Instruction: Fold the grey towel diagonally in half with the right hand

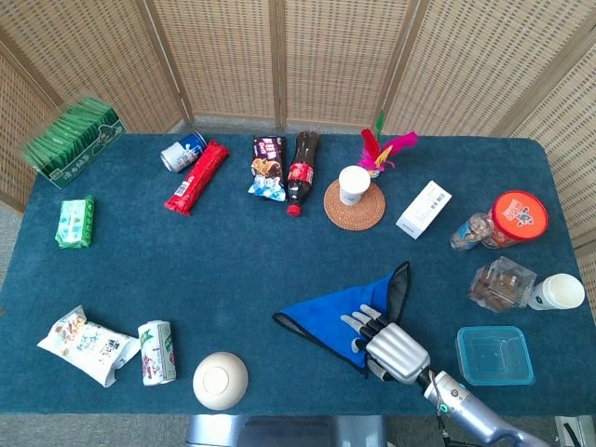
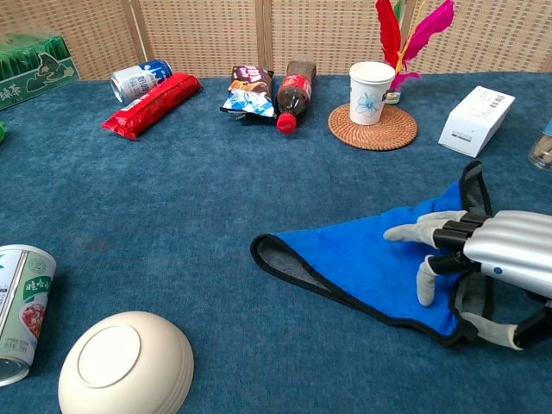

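Woven wicker screen panels behind blue-covered table; daylight.

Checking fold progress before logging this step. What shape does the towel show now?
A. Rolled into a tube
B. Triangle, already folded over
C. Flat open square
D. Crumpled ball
B: the towel lies as a blue triangle with a grey edge showing, and the right hand rests on its near corner.

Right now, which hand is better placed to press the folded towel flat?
Right. The right hand already rests on the triangular blue towel with dark edging; the left hand appears in neither view.
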